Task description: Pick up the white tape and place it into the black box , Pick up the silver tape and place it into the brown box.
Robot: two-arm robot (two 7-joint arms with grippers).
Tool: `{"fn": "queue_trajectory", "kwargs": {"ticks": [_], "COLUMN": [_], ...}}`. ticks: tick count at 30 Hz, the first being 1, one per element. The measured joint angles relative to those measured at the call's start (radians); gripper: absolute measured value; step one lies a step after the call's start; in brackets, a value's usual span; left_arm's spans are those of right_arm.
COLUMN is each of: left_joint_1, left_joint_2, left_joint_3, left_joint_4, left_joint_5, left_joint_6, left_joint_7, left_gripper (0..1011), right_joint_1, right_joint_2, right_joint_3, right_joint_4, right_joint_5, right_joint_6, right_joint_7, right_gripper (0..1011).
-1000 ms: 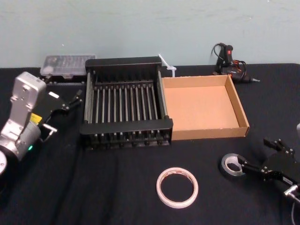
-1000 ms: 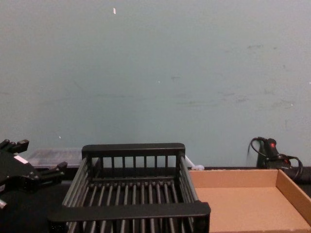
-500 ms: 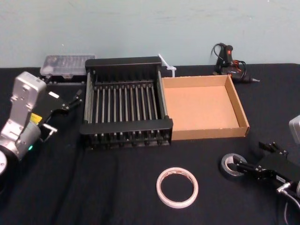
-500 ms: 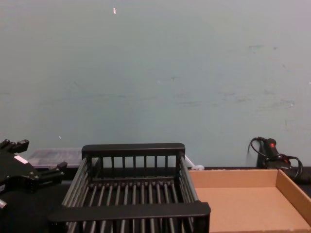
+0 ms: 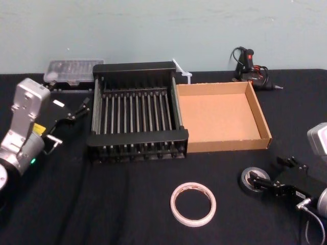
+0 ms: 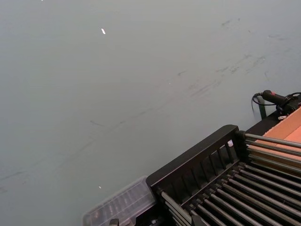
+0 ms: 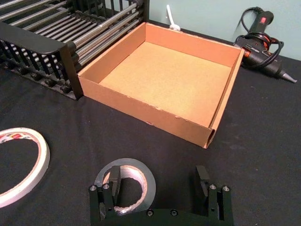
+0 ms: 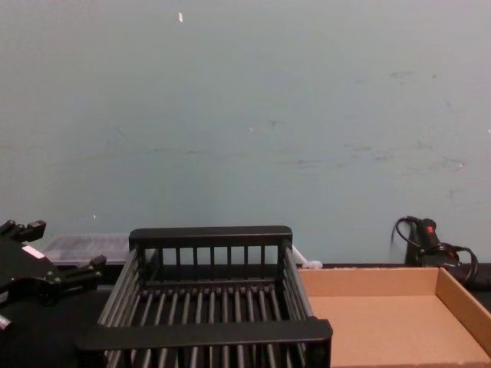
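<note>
The silver tape lies flat on the black cloth at the front right. My right gripper is open and low over it. One fingertip stands inside the hole of the silver tape, the other on the cloth beyond the roll. The white tape lies flat at the front centre, also seen as the white tape. The black box and the brown box stand side by side behind them, both empty. My left gripper hangs open to the left of the crate.
A clear plastic case sits behind the black box at the left. A black glue gun with its cord lies behind the brown box. A white strip pokes up between the boxes at the back.
My right gripper has moved left and settled lower around the silver tape. The roll has stayed in place. The left arm has not moved.
</note>
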Motion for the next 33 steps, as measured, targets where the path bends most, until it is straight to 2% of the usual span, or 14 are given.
{"fn": "queue_trajectory", "kwargs": {"ticks": [33], "left_joint_1": [0.0], "left_joint_2": [0.0], "left_joint_3": [0.0], "left_joint_4": [0.0], "left_joint_5": [0.0], "left_joint_6": [0.0], "left_joint_7": [0.0], "left_gripper": [1001], "right_joint_1": [0.015], "right_joint_2": [-0.056], "right_joint_3": [0.035], "right_joint_4": [0.022], "right_joint_5": [-0.041], "right_joint_6": [0.087], "right_joint_7": [0.047], "right_gripper": [1000]}}
